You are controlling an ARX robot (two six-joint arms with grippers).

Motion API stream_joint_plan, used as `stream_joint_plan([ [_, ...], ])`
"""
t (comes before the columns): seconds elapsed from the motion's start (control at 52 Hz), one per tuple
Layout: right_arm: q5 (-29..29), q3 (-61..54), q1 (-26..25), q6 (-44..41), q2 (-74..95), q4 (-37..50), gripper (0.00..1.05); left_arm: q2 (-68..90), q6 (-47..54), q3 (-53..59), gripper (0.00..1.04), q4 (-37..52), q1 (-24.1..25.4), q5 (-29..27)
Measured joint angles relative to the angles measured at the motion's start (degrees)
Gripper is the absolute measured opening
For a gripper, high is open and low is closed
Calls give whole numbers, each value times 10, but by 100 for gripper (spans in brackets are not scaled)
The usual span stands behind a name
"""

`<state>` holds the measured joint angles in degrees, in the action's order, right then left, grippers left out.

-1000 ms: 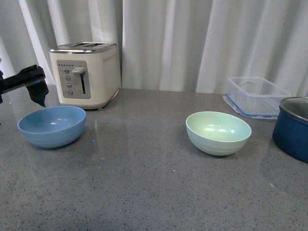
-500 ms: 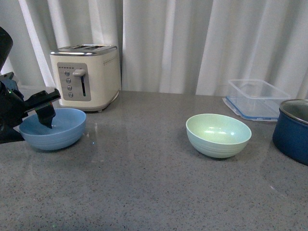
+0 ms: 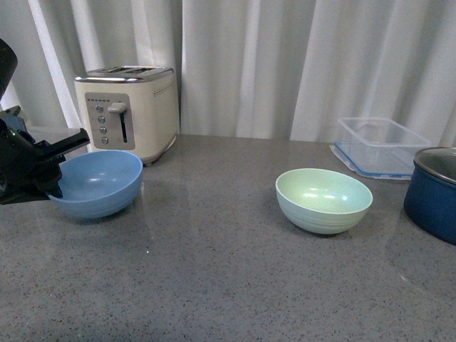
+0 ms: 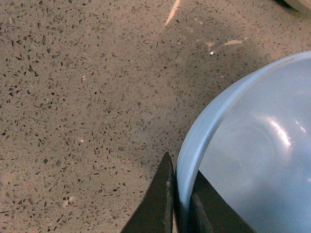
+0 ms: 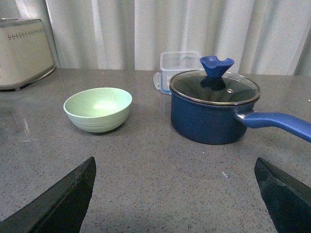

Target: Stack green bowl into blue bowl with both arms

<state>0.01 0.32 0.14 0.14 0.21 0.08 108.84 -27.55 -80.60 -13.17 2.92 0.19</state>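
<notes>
On the speckled counter [image 3: 214,271], the left gripper [image 4: 181,206] pinches the blue bowl [image 3: 100,182] at its rim, perhaps tipping it, with the toaster [image 3: 132,107] close behind. The right gripper [image 5: 174,165] gapes wide; the green bowl [image 5: 98,109] and the navy pot [image 5: 214,111] stand ahead.

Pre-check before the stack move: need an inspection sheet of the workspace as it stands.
Surface: grey speckled countertop, glossy.
Job's things: blue bowl at the left, empty, its rim pinched by the left gripper; green bowl right of centre, upright, empty, nothing touching it.
Clutter: toaster behind the blue bowl; clear plastic container at the back right; navy pot at the far right, glass lid on.
Grippers: left gripper shut on the blue bowl's rim; right gripper open, holding nothing, short of the green bowl.
Cables: nothing seen.
Surroundings: white curtain behind the counter.
</notes>
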Motion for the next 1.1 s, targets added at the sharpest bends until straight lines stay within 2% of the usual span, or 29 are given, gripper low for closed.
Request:
stream_joint_plan([
  [0.288, 0, 0, 0, 0, 0, 0, 95, -40, 0, -9, 4, 0, -44, 5],
  [0.481, 0, 0, 0, 0, 0, 0, 95, -33, 0, -49, 4, -10, -120, 2],
  [0.692, 0, 0, 0, 0, 0, 0, 95, 14, 0, -90, 4, -23, -170, -5],
  [1.096, 0, 0, 0, 0, 0, 0, 95, 87, -7, -135, 4, -45, -195, -22],
])
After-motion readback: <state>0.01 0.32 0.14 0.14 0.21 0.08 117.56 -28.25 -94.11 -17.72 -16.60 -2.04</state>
